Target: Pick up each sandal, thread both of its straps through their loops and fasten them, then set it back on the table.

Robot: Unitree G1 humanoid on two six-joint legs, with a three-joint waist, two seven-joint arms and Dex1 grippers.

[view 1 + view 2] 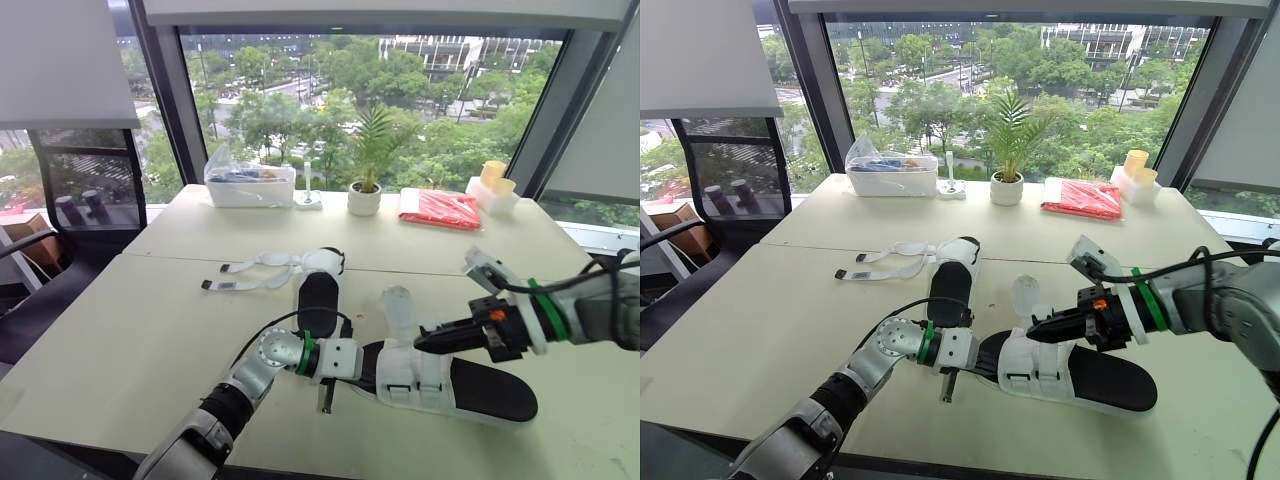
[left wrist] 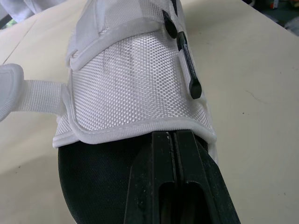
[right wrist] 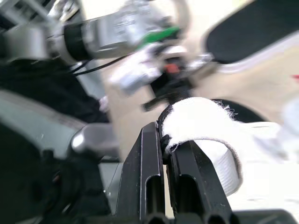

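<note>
Bright daylight enters through the windows (image 1: 370, 110), casting soft shadows.

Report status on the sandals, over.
Left gripper shut, resting on near sandal. Right gripper pinching its white strap, not yet fastened. Far sandal on table, straps loose. Nothing in the way.

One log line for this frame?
step: fastening near sandal | left jaws: shut, resting on its end | right jaws: shut on white strap | far sandal: on table, straps loose

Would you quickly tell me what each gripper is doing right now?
Left gripper: shut, resting on the near sandal.
Right gripper: shut on its white strap.
</note>
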